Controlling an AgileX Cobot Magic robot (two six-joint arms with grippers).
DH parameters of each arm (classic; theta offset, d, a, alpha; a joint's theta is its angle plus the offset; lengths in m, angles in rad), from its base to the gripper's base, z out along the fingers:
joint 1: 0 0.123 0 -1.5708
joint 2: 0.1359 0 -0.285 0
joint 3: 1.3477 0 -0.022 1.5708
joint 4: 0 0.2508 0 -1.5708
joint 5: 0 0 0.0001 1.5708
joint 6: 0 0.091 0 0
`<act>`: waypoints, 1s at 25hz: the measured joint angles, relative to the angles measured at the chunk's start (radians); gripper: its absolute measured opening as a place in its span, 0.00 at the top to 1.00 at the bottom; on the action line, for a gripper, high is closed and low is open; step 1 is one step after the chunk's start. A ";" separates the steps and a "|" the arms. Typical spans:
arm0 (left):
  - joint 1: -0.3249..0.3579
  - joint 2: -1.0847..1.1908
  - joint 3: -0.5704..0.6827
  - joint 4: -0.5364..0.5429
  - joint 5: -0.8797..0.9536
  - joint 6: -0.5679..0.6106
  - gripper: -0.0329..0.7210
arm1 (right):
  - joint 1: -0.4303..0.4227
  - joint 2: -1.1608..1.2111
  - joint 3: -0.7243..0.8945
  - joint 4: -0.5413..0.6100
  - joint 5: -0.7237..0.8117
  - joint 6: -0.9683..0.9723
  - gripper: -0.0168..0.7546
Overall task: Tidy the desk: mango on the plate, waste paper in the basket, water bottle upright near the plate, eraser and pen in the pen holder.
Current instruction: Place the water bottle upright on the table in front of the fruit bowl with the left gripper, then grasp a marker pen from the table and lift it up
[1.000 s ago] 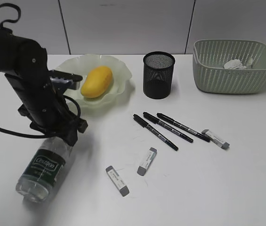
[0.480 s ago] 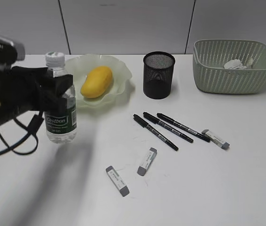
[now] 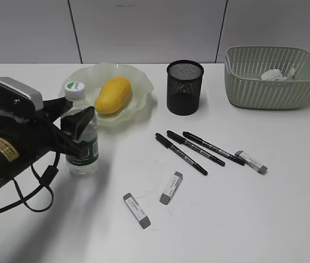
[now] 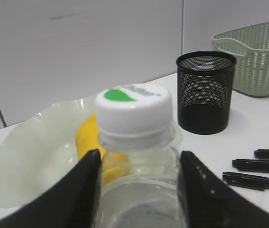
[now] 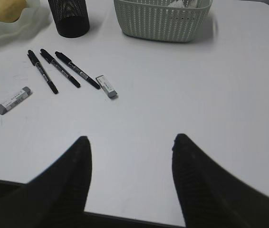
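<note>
Nearest the camera, three erasers [image 3: 171, 188] and three pens [image 3: 181, 153] are lying loose on the desk [image 3: 242, 219], waiting for the pen holder [image 3: 184, 87] further back. To their left, the left gripper [image 3: 79, 125] is pinching the water bottle [image 3: 81, 143] just below its cap, jaws pressed against both sides of the neck; the bottle is standing roughly upright, just in front of the plate [image 3: 142, 104]. Whether its base is resting fully on the desk I cannot tell. If the jaws are let go while it is hanging or tilting, it may topple toward the plate, where the mango [image 3: 112, 94] is sitting. The right gripper [image 5: 130, 156] is hovering, spread and empty, above bare desk. Farthest back, the waste paper [image 3: 273, 74] is lying inside the basket [image 3: 270, 87].
</note>
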 joint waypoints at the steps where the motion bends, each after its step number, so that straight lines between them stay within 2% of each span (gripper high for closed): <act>1: 0.000 -0.010 0.005 0.019 0.001 -0.001 0.45 | 0.000 0.000 0.000 0.000 0.000 0.005 0.42; 4: 0.000 -0.057 0.024 0.054 0.039 -0.021 0.33 | 0.000 0.000 0.000 0.000 0.000 0.000 0.42; 6: 0.000 -0.114 0.026 0.053 0.037 -0.036 0.28 | 0.000 0.000 0.000 0.000 0.000 0.000 0.42; 10: 0.000 -0.266 0.026 0.049 0.077 -0.047 0.26 | 0.000 0.000 0.000 0.000 0.000 0.000 0.42; 12: 0.000 -0.376 0.021 0.050 0.196 -0.067 0.26 | 0.000 0.000 0.000 0.000 0.000 0.000 0.42; 14: 0.000 -0.516 -0.014 0.050 0.450 -0.115 0.29 | 0.000 0.000 0.000 0.000 0.000 0.005 0.43; 17: 0.001 -0.734 -0.141 0.049 1.116 -0.145 0.35 | 0.000 0.000 0.000 0.000 0.000 0.000 0.43; 20: 0.005 -0.905 -0.247 0.043 1.680 -0.151 0.38 | 0.000 0.000 0.000 0.000 0.000 0.000 0.43; 23: 0.006 -1.108 -0.264 0.030 2.063 -0.151 0.38 | 0.000 0.000 0.000 0.000 0.000 0.000 0.43; 25: 0.006 -1.241 -0.264 0.019 2.218 -0.154 0.39 | 0.000 0.000 0.000 0.000 0.000 0.000 0.43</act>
